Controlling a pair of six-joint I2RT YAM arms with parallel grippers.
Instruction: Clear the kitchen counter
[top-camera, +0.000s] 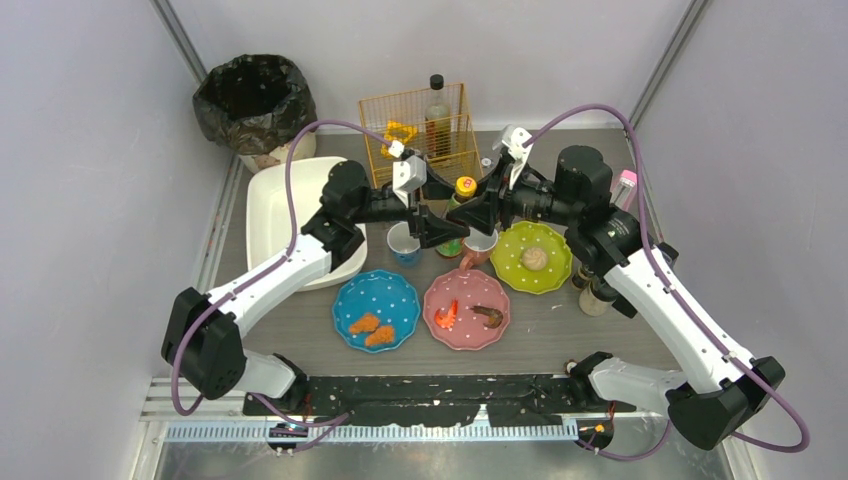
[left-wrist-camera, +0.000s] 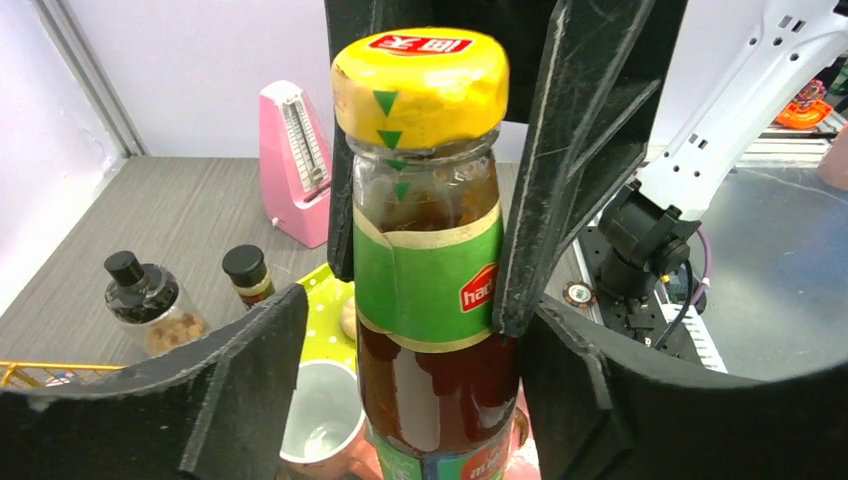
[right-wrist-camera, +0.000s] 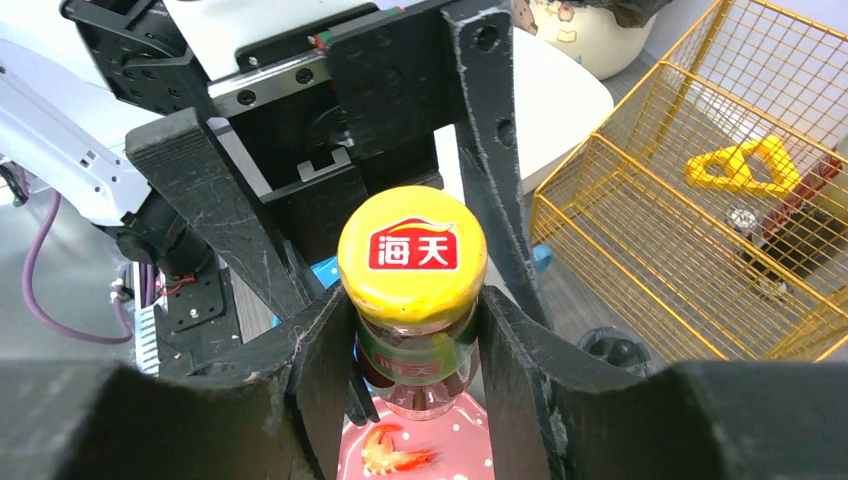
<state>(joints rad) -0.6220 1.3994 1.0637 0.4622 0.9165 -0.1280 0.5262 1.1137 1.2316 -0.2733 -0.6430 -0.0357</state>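
Note:
A sauce bottle (top-camera: 462, 190) with a yellow cap, green label and dark contents is held upright over the middle of the grey wood-grain kitchen counter (top-camera: 300, 335). My right gripper (top-camera: 484, 205) is shut on its neck just under the cap; the right wrist view shows both pads against the bottle (right-wrist-camera: 412, 250), with the gripper (right-wrist-camera: 412, 310) above a pink plate. My left gripper (top-camera: 436, 232) is open around the bottle's upper body. In the left wrist view the gripper (left-wrist-camera: 415, 330) has a gap between its left finger and the bottle (left-wrist-camera: 425, 260).
On the counter are a blue plate (top-camera: 376, 310), a pink plate with shrimp (top-camera: 466, 309), a green plate (top-camera: 531, 257), two mugs (top-camera: 404, 243), spice jars (top-camera: 595, 295) and a pink metronome (top-camera: 623, 187). A white tub (top-camera: 285, 205), a yellow wire basket (top-camera: 420, 125) and a bagged bin (top-camera: 253, 100) stand behind.

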